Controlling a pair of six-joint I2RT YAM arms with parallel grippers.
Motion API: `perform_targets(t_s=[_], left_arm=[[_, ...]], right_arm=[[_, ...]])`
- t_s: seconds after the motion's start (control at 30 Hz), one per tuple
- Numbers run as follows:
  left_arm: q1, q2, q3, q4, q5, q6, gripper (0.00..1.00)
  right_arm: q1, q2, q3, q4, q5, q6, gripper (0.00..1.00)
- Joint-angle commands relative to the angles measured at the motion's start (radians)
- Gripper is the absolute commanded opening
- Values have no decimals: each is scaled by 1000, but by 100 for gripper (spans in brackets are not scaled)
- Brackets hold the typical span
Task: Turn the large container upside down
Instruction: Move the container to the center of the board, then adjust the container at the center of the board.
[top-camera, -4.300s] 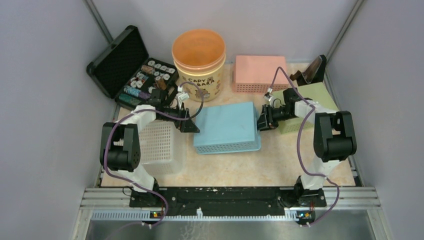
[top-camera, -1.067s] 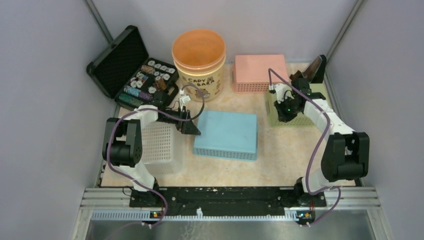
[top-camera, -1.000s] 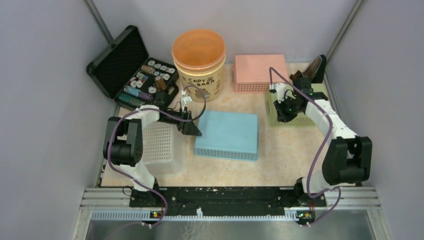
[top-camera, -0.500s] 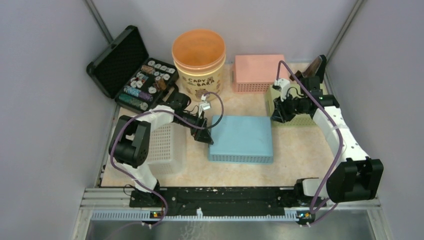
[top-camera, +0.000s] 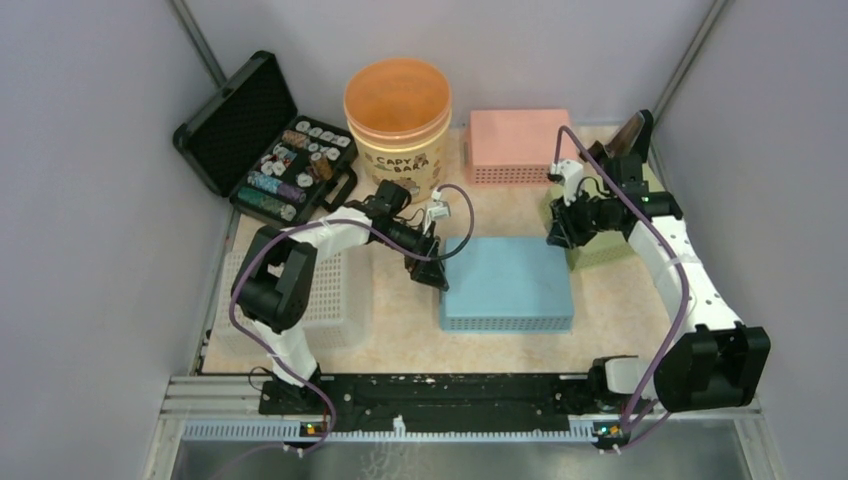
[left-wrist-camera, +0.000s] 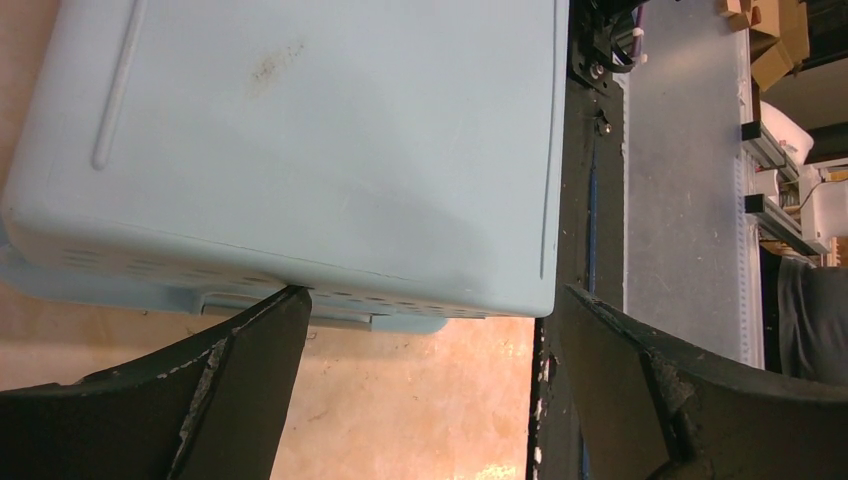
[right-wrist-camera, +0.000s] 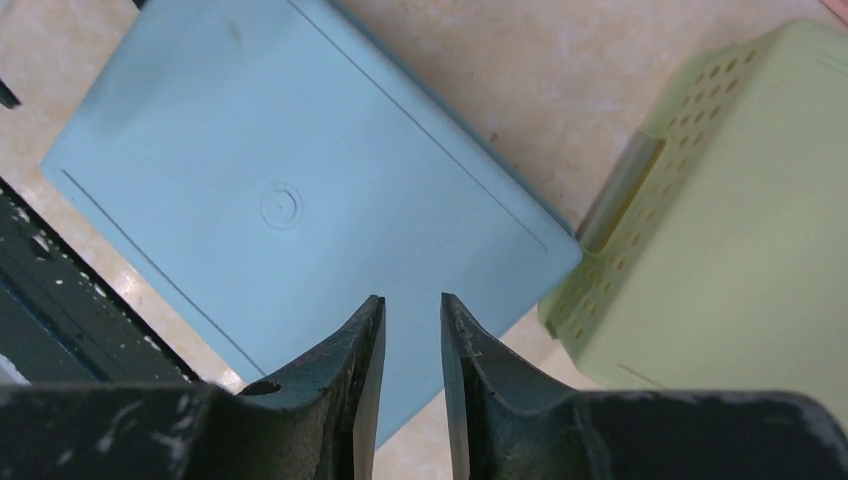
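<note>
The large blue container (top-camera: 508, 278) lies bottom up in the middle of the table, its flat base facing the camera (left-wrist-camera: 300, 130) (right-wrist-camera: 280, 180). My left gripper (top-camera: 437, 272) (left-wrist-camera: 428, 300) stands wide open at the container's left end. One fingertip (left-wrist-camera: 285, 305) touches that side wall near the rim, and the other hangs past the near corner. My right gripper (top-camera: 556, 236) (right-wrist-camera: 412, 300) hovers above the container's far right corner. Its jaws are a narrow gap apart with nothing between them.
A green perforated basket (top-camera: 612, 250) (right-wrist-camera: 730, 200) stands right beside the blue container's far right corner, under my right arm. A pink basket (top-camera: 515, 140), an orange tub (top-camera: 398, 110) and an open black case (top-camera: 260, 140) line the back. A white basket (top-camera: 335, 295) sits at the left.
The blue container has slid right and slightly nearer with my left gripper reaching after it. My right gripper's jaws have closed a little and it has risen and moved sideways.
</note>
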Motion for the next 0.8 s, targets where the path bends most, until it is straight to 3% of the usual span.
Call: perform_targets(t_s=[0.0,0.17,0.33,0.67,0.77], left_arm=[[-3,-2,18,29,7,-14,99],[32,-14,5,22,14,-9,99],[83,-51,22,13,20,0,99],[100,-41,124,3,-12,-3,99],[98,-32,171,69,-25,-57,99]], right_arm=[[7,-47,4,-54,186,-46,27],[-2,-37,-3,-201,373,-159,24],[-46,-90,-65,-188,521,-218,23],[-68,13,-214,72,562,-214,21],[-72,52,-208,165,556,-191,20]])
